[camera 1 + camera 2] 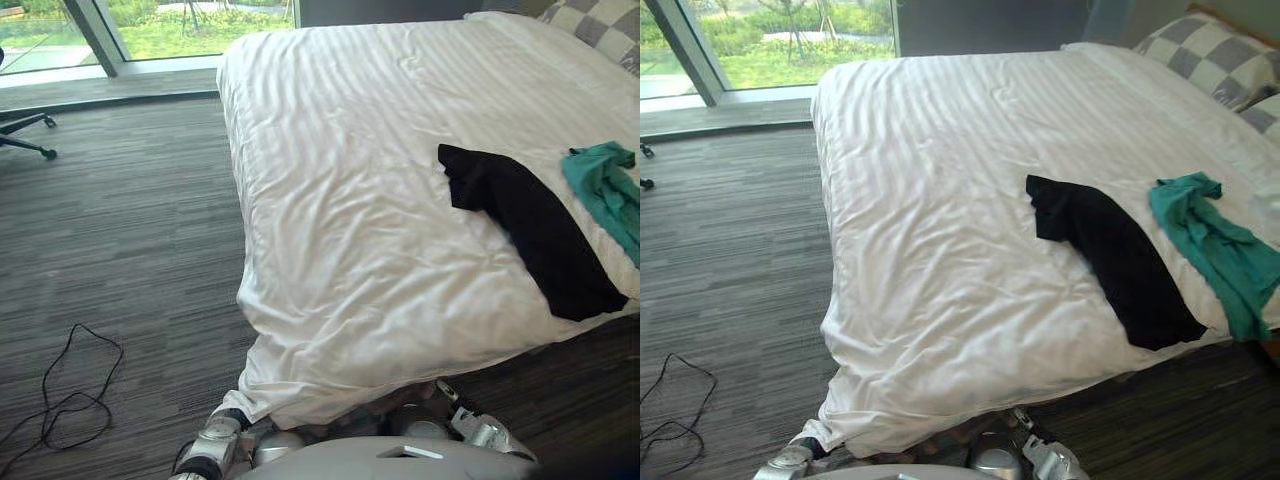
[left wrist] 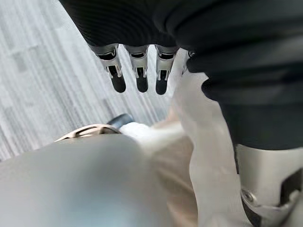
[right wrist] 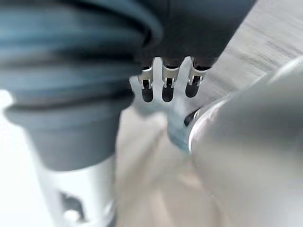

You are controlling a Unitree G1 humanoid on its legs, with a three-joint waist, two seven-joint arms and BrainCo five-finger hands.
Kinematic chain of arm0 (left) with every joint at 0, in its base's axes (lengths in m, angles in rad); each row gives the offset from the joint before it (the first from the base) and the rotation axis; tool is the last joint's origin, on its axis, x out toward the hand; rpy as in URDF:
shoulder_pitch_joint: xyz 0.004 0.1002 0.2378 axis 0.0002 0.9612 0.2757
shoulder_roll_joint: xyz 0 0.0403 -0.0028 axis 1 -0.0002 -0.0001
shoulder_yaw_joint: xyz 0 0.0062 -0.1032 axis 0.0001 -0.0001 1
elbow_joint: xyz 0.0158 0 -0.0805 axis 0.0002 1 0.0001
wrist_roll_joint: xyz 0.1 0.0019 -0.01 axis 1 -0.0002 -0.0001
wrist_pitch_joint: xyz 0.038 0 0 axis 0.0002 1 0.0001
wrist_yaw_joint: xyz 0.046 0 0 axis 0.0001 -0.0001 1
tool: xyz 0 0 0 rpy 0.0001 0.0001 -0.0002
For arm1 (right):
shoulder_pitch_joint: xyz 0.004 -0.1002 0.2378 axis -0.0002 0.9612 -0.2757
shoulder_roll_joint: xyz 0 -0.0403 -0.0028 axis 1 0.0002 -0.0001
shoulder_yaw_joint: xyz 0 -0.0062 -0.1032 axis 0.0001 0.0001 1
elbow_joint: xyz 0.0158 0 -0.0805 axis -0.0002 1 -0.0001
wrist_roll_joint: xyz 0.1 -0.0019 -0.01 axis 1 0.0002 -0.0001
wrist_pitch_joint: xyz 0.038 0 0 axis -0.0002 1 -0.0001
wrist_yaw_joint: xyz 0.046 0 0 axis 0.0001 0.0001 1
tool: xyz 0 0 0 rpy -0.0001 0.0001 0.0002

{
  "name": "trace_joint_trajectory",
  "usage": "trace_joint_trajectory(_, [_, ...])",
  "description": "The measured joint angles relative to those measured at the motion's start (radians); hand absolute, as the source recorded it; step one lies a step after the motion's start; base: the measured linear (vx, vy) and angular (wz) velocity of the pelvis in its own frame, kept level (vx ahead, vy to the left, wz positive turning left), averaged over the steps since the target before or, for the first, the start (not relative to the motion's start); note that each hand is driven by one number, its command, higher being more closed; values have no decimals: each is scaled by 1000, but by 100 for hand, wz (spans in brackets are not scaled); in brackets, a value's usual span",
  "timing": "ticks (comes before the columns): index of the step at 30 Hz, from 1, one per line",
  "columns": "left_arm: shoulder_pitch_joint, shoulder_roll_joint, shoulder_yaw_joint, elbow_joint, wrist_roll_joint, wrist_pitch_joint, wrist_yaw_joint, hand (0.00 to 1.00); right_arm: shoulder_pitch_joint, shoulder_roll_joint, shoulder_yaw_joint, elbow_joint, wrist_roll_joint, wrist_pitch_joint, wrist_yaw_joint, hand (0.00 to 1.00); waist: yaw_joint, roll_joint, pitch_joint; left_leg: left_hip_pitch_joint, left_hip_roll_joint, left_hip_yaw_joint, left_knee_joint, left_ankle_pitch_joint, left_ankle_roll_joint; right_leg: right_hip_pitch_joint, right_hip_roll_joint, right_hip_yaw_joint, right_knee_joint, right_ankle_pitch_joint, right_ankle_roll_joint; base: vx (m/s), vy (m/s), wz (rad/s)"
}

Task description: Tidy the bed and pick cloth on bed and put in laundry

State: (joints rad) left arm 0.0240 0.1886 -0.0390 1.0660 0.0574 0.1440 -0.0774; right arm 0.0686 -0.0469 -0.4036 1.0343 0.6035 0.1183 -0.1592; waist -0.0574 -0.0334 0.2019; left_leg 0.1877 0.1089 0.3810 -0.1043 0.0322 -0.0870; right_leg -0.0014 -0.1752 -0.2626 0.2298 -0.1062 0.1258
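A black cloth (image 1: 530, 225) lies spread flat on the white bed (image 1: 350, 170), close to its near right edge. Right of it, partly bunched, lies a teal cloth (image 1: 1215, 240). The white cover hangs over the bed's near corner (image 1: 290, 385), wrinkled, down toward the floor. My left hand (image 2: 137, 71) hangs low by that draped corner with straight fingers and nothing in it. In the right wrist view my right hand (image 3: 163, 80) hangs low too, with relaxed fingers, holding nothing, beside pale fabric (image 3: 142, 165).
Checkered pillows (image 1: 1205, 55) sit at the head of the bed, far right. Grey carpet (image 1: 120, 250) stretches left of the bed to a floor-level window (image 1: 150, 30). An office chair's base (image 1: 25, 135) stands at the far left.
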Motion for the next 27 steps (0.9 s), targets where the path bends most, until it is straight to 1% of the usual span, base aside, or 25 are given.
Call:
trace_joint_trajectory(1, [0,-7,0,0,-15,3,9,0,24,0,-35,-15,42,-18,-41,0,-5,11,5,-1,-3,6,0,1,7,18,-1,-1,-25,8,-7,-53,52,1])
trace_joint_trajectory(2, [1,-10,0,0,-29,5,14,0,35,0,-57,-24,58,-25,-65,0,-4,14,7,0,-3,9,-1,-1,11,21,-1,0,-30,8,-6,-55,45,0])
trace_joint_trajectory(3, [7,-11,1,0,-50,8,15,0,51,0,-91,-41,82,-38,-112,0,-2,16,9,2,-8,14,-1,-5,14,32,-3,0,-44,10,-4,-66,52,-6])
trace_joint_trajectory(4, [13,-11,3,0,-70,17,15,0,62,1,-123,-67,88,-50,-167,100,1,14,8,6,-13,22,-2,-10,16,41,-5,0,-60,11,-6,-62,78,-6])
trace_joint_trajectory(5, [13,-10,6,0,-79,24,16,0,66,1,-141,-84,95,-56,-192,100,2,13,5,6,-14,24,-2,-15,15,45,-6,0,-69,12,-6,-22,87,-9])
trace_joint_trajectory(6, [22,-10,20,0,-87,30,17,0,71,0,-188,-126,104,-64,-231,100,6,14,-2,3,-20,32,-2,-18,16,50,-6,0,-91,13,-4,-6,78,-10])
trace_joint_trajectory(7, [30,-11,32,-1,-87,39,18,0,76,0,-209,-154,114,-75,-269,100,11,14,-4,2,-21,45,-3,-22,20,51,-6,1,-100,14,-1,2,93,-18])
trace_joint_trajectory(8, [33,-19,62,-2,-86,55,19,0,86,-1,-254,-221,122,-96,-335,100,20,13,-9,2,-23,60,-3,-31,27,56,-6,0,-125,21,10,18,120,-20])
trace_joint_trajectory(9, [40,-22,91,-5,-86,70,18,0,89,-2,-281,-304,117,-126,-390,100,22,8,-17,3,-25,81,-3,-37,28,62,-8,0,-144,25,17,46,137,-17])
trace_joint_trajectory(10, [50,-21,97,-5,-85,74,18,0,94,-2,-292,-351,115,-143,-416,100,22,4,-20,4,-27,87,-3,-41,29,64,-11,0,-148,25,18,75,121,-13])
trace_joint_trajectory(11, [78,-23,118,-11,-85,87,17,0,98,-2,-310,-452,83,-179,-460,100,17,-8,-32,5,-25,110,-3,-49,29,60,-20,1,-152,37,28,107,120,-20])
trace_joint_trajectory(12, [105,-25,129,-22,-85,93,18,0,98,-2,-319,-570,34,-215,-494,100,18,-22,-44,7,-32,124,-3,-58,29,58,-29,1,-157,66,24,102,107,-25])
trace_joint_trajectory(13, [118,-25,132,-24,-85,92,18,0,98,-4,-320,-631,0,-235,-506,100,19,-27,-53,7,-36,131,-3,-64,27,54,-34,1,-158,86,25,125,111,-22])
trace_joint_trajectory(14, [134,-25,139,-26,-87,89,19,0,93,-13,-320,-754,-62,-267,-514,100,18,-27,-67,9,-36,134,-3,-69,21,53,-36,1,-157,124,53,134,88,-11])
trace_joint_trajectory(15, [143,-25,139,-28,-88,84,19,0,85,-22,-312,-840,-110,-277,-508,100,17,-31,-71,10,-32,134,-2,-72,18,52,-34,1,-153,138,54,167,82,-3])
trace_joint_trajectory(16, [153,-24,139,-28,-90,75,21,0,69,-48,-283,-934,-164,-287,-485,100,17,-28,-76,18,-24,133,-2,-72,18,52,-29,2,-143,154,33,135,47,0])
trace_joint_trajectory(17, [157,-23,139,-27,-92,67,22,0,55,-64,-263,-969,-183,-288,-458,100,17,-30,-77,22,-22,132,-1,-66,22,53,-23,4,-138,160,26,115,31,-5])
trace_joint_trajectory(18, [164,-20,136,-26,-111,57,25,0,11,-111,-181,-1039,-220,-288,-367,100,18,-33,-81,30,-21,129,1,-64,24,53,-15,13,-133,171,10,100,22,-10])
trace_joint_trajectory(19, [166,-20,133,-25,-115,49,33,0,-26,-146,-108,-1070,-239,-286,-300,100,20,-35,-82,34,-21,130,5,-64,24,53,-14,25,-133,175,3,90,21,-12])
trace_joint_trajectory(20, [166,-20,130,-24,-116,44,37,0,-50,-169,-68,-1085,-240,-284,-251,100,21,-35,-82,36,-23,130,5,-64,24,53,-14,31,-133,178,0,62,36,-5])
trace_joint_trajectory(21, [165,-16,113,-24,-117,37,41,0,-120,-219,56,-1099,-238,-280,-98,100,25,-33,-81,37,-32,126,5,-64,25,54,-16,30,-132,180,-3,0,0,0])
trace_joint_trajectory(22, [165,-15,108,-24,-117,34,41,0,-148,-235,103,-1097,-231,-278,-35,100,30,-33,-81,37,-34,124,5,-63,25,54,-17,30,-132,180,-3,18,25,6])
trace_joint_trajectory(24, [157,-14,94,-24,-122,23,42,0,-223,-264,220,-1090,-195,-276,142,100,52,-31,-79,37,-34,106,5,-62,28,54,-17,28,-129,177,-7,23,-15,15])
trace_joint_trajectory(25, [152,-13,88,-24,-124,20,42,0,-284,-286,298,-1072,-160,-265,247,100,57,-27,-73,35,-33,90,5,-59,32,55,-17,24,-122,173,-13,20,-31,30])
trace_joint_trajectory(27, [142,-13,89,-23,-125,18,42,0,-393,-304,411,-1006,-119,-245,407,100,75,-21,-60,36,-29,50,5,-55,37,65,-17,0,-104,162,-30,-19,-44,43])
